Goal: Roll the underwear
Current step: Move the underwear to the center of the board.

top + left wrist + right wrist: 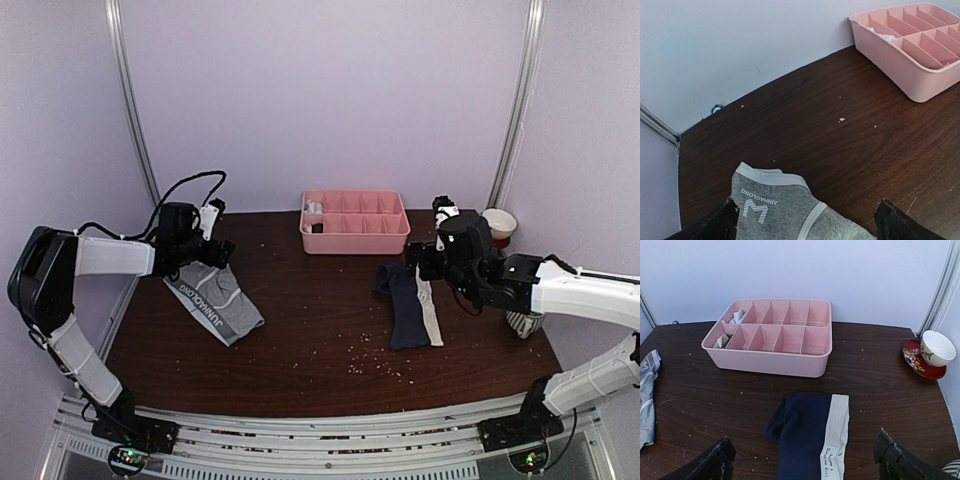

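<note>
Grey underwear (215, 300) lies by left table (320, 335) edge, navy underwear (405, 310) across bare wood; left end effector (807, 207), right end effector (804, 441) agape.

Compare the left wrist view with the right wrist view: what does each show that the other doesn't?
Only left wrist: the white logo on the grey underwear, close by the open left gripper. Only right wrist: the navy underwear with its cream waistband, and a cup on a red saucer. Both: the pink tray, the dark table, and the grey underwear, though just an edge at the right wrist view's left.
</note>
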